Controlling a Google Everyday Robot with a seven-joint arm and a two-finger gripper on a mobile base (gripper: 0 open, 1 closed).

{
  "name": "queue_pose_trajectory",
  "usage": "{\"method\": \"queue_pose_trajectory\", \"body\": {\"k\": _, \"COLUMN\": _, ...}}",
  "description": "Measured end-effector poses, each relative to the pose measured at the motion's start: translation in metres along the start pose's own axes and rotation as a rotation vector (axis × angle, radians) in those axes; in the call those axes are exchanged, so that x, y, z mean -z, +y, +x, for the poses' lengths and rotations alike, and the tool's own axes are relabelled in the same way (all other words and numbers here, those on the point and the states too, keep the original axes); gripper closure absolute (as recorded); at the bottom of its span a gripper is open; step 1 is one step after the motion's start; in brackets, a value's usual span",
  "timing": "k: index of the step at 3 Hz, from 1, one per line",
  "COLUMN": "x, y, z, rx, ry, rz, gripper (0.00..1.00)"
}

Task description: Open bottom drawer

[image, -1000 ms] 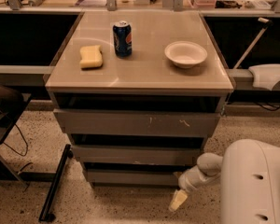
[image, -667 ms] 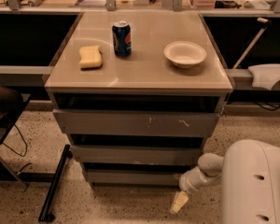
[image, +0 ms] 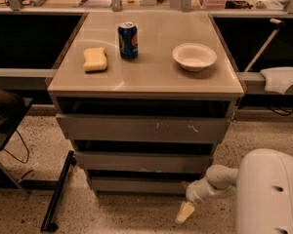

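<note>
The bottom drawer [image: 136, 185] is the lowest, narrowest grey front of the cabinet, flat and handleless, sitting flush under the middle front [image: 141, 161] and the widest scratched top front [image: 141, 128]. My gripper [image: 185, 212] hangs at the end of the white arm [image: 215, 182], just below the bottom drawer's right end, close to the floor. Its pale fingertips point down and left.
On the cabinet top [image: 151, 77] stand a blue soda can [image: 128, 40], a yellow sponge [image: 95, 59] and a white bowl [image: 194, 56]. A black bar [image: 57, 191] leans on the floor at the left. My white body [image: 271, 194] fills the lower right.
The gripper has shifted very slightly; the drawers have not moved.
</note>
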State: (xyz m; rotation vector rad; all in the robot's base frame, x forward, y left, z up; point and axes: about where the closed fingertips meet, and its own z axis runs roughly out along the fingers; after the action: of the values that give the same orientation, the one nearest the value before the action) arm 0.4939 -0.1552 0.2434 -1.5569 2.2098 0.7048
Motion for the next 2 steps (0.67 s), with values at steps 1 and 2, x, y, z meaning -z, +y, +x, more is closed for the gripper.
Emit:
{"method": "queue_pose_trajectory", "body": {"k": 1, "x": 0.006, "y": 0.012, "z": -0.012, "rx": 0.097, "ry": -0.081, "rz": 0.142, "gripper": 0.00}}
{"method": "queue_pose_trajectory", "body": {"k": 2, "x": 0.017, "y": 0.004, "z": -0.022, "rx": 0.129, "ry": -0.137, "rz": 0.250, "gripper": 0.00}}
